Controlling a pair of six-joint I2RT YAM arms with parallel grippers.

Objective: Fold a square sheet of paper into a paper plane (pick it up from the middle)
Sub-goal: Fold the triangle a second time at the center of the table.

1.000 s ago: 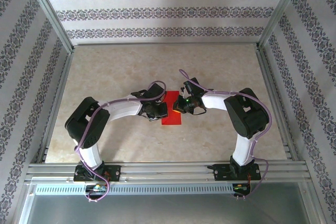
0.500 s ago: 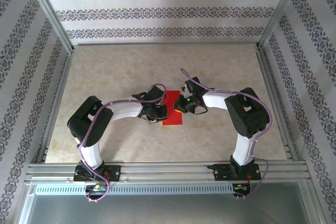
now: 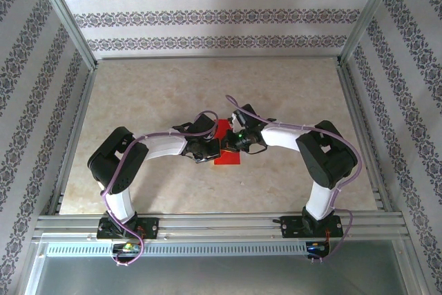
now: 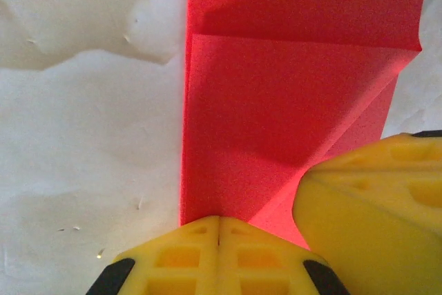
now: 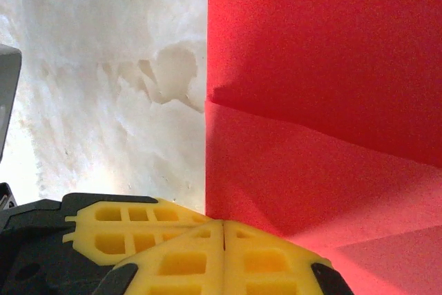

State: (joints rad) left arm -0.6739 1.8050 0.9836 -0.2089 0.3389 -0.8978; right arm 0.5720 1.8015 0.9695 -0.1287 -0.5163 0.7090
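Since a second ago the right end effector has slid leftward over the red sheet of paper. That closes most of the gap to the left end effector, which has hardly shifted, and less red shows between them from above.

Both end effectors are clenched, their yellow fingertips meeting with no gap. In each wrist view the tips sit right at the near edge of the paper. We cannot tell whether a layer is nipped between them or only pressed beneath them. In the left wrist view one of the right arm's fingers rests on the paper just beside the left tips.

The paper lies on the tabletop, in the middle, between the two arms. It is already partly folded. A flap lies over the lower layer, with a straight crease running across it and a slanted fold toward the right arm's finger.

We judge this to be a mid-fold step: both tips bear down to set a crease, and the sheet is still well short of a narrow dart. Next, we think one tip should pin the sheet while the other runs along the fold. The thin sheet could easily slip or buckle.
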